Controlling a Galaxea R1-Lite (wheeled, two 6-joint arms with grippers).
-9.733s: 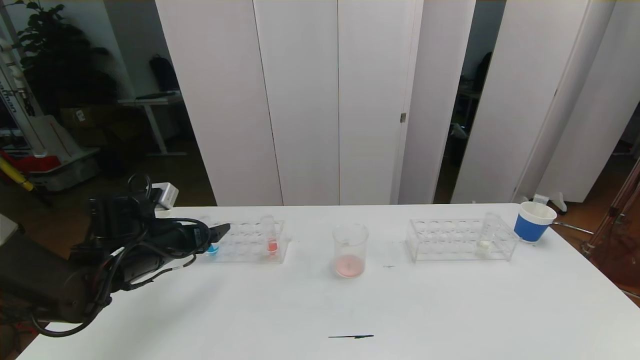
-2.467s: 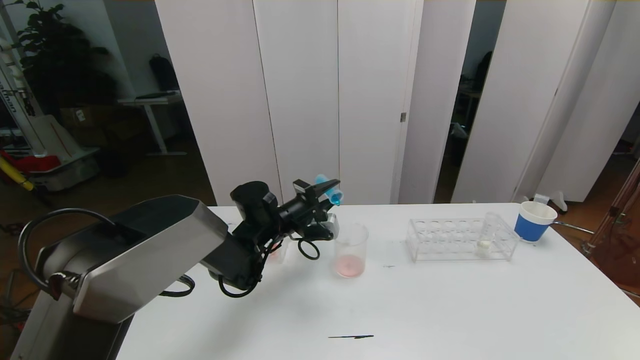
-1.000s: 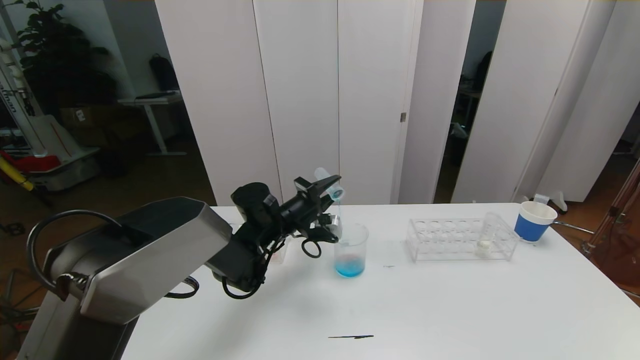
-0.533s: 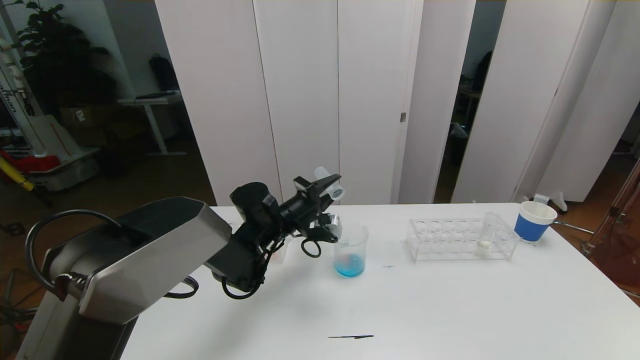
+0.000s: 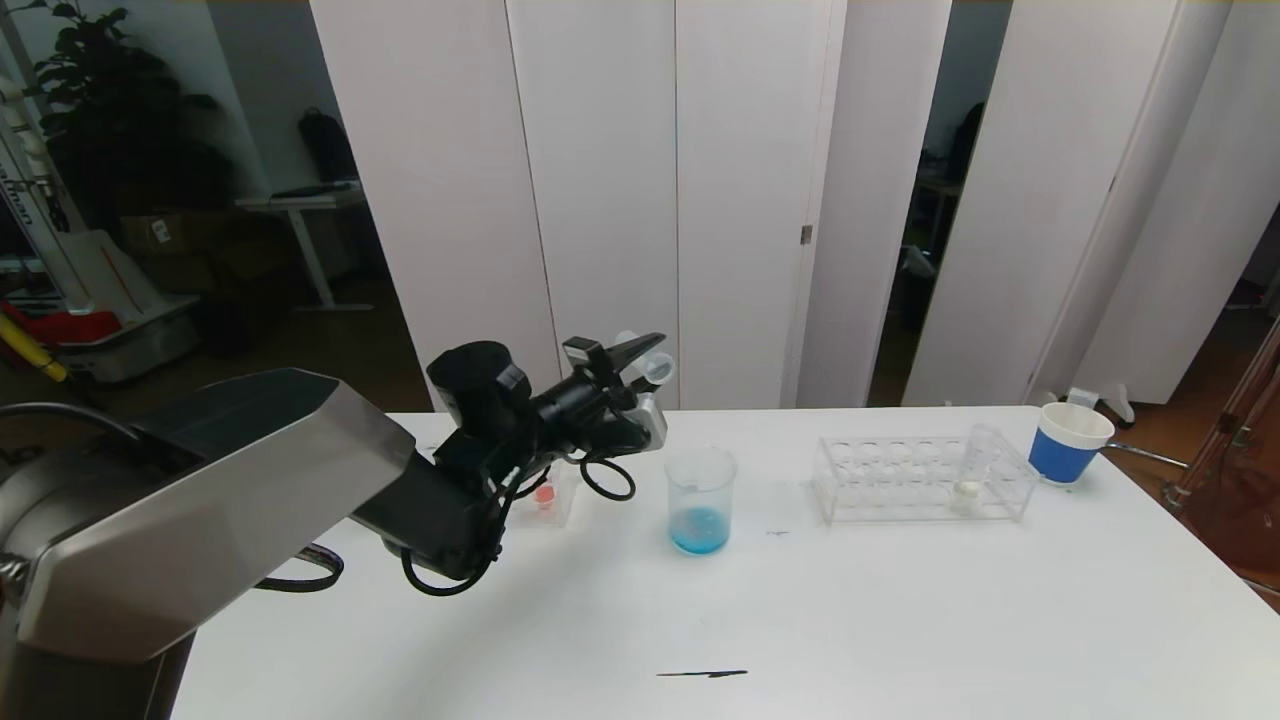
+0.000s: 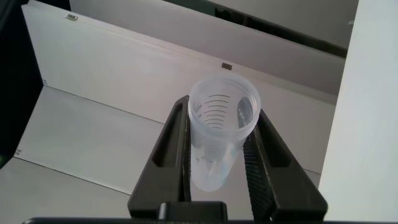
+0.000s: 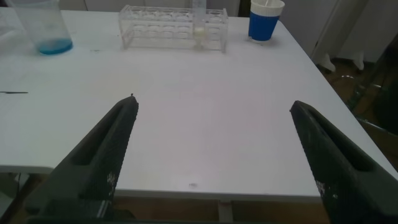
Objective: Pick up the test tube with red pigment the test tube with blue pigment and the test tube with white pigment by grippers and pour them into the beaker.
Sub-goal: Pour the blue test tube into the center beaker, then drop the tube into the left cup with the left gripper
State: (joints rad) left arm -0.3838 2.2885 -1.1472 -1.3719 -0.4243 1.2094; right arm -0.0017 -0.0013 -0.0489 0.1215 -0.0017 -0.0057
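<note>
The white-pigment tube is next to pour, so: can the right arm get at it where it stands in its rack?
Probably yes. The right gripper is open, and bare table lies between it and the white-pigment tube in its rack.

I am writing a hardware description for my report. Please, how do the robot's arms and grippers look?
The left arm has a large silver-grey angular shell, then black segments with looping black cables. Its left gripper has slim, tapered matte black fingers. The right gripper shows two broad, dark grey, wedge-shaped fingers. No markings are visible.
</note>
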